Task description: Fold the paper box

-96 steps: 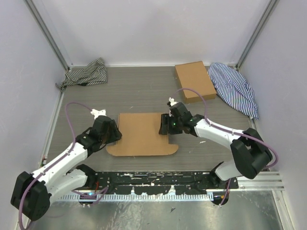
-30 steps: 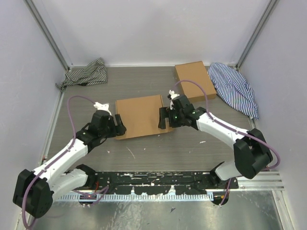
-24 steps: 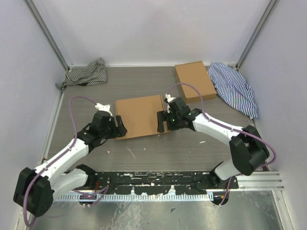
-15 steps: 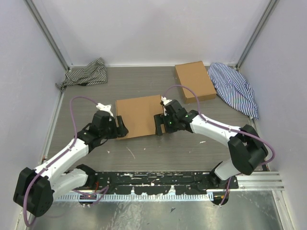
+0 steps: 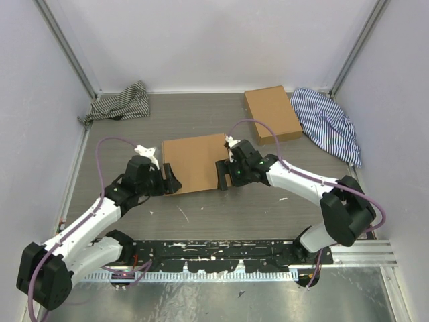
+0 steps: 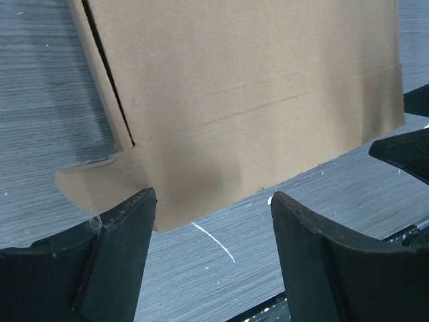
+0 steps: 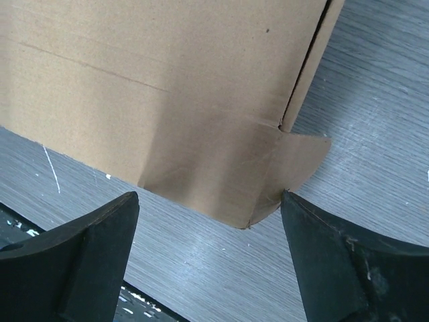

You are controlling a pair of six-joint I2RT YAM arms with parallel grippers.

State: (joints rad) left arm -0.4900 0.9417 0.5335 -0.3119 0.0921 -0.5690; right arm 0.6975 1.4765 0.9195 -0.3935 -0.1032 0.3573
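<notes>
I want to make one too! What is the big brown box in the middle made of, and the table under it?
The paper box looks like matte brown cardboard: pressed fold lines, cut flaps. The table seems grey wood-grain laminate, going by its fine streaks; possibly printed.

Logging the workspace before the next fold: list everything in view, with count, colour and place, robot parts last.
paper box: one, plain brown, middle of the table, between the two grippers
smaller cardboard box: one, brown, far right part of the table
dark striped cloth: one, black and white, far left corner
blue striped cloth: one, blue and white, far right, beside the smaller cardboard box
table: one, grey wood grain, under everything
left gripper: one, black, open, at the paper box's near left corner
right gripper: one, black, open, at the paper box's near right corner
</notes>
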